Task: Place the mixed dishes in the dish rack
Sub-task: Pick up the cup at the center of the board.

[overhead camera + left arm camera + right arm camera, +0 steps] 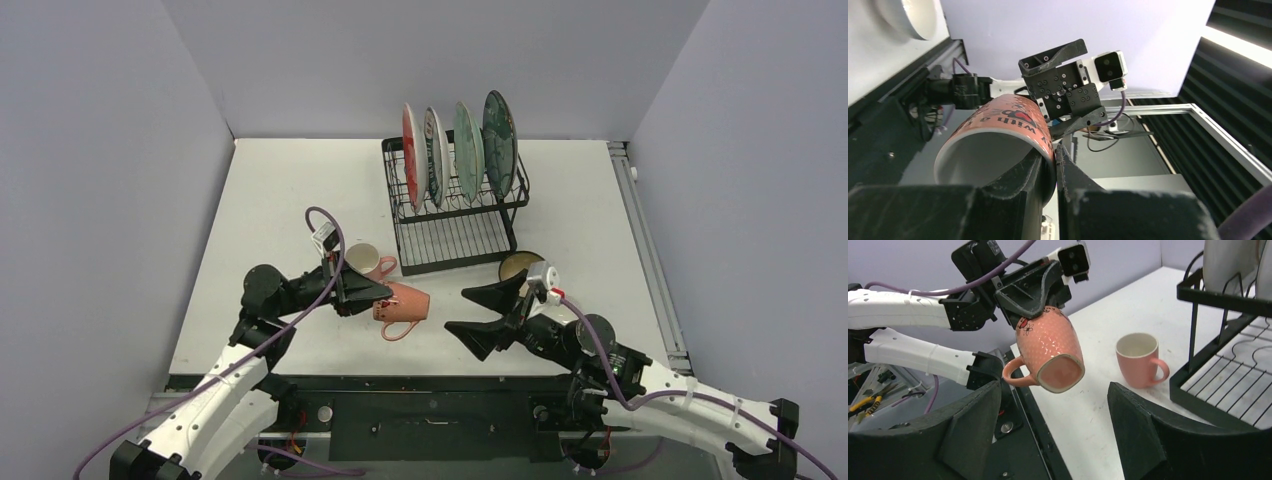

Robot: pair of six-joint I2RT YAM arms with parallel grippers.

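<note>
While the left gripper [374, 294] is clamped nearly closed on the rim of the orange printed mug [403, 305], one finger sits inside the mouth and the other on the outer wall, as the left wrist view shows

- Orange printed mug: held off the table [280, 200], lying on its side. Mouth faces back toward the left wrist, base points away from the fingertips toward the other arm, and the handle hangs on the lower side. Dimpled outer wall with a printed band near the rim; pale interior.
- Pink mug [365, 260]: upright on the table, just beyond the left gripper on its far side, apart from the held mug, handle turned toward the rack. Nothing is touching it.
- Right gripper [458, 310]: jaws spread wide with nothing between them. Its opening is aimed at the base of the held mug, a clear gap ahead of its fingertips. In the right wrist view the mug hangs between and beyond the two fingers without contact.
- Dish rack [455, 235]: ahead of the right gripper and off to its right, on the far side of the table. Flat grid tray bare.
- Upper slots, left to right, all on edge: red-orange plate [410, 155], white plate [436, 155], light green plate [468, 152], dark teal plate [499, 145].
- Brown bowl [520, 265]: on the table just beyond the right gripper's wrist, just beside the rack's near right corner; whether it touches the rack I cannot tell
</note>
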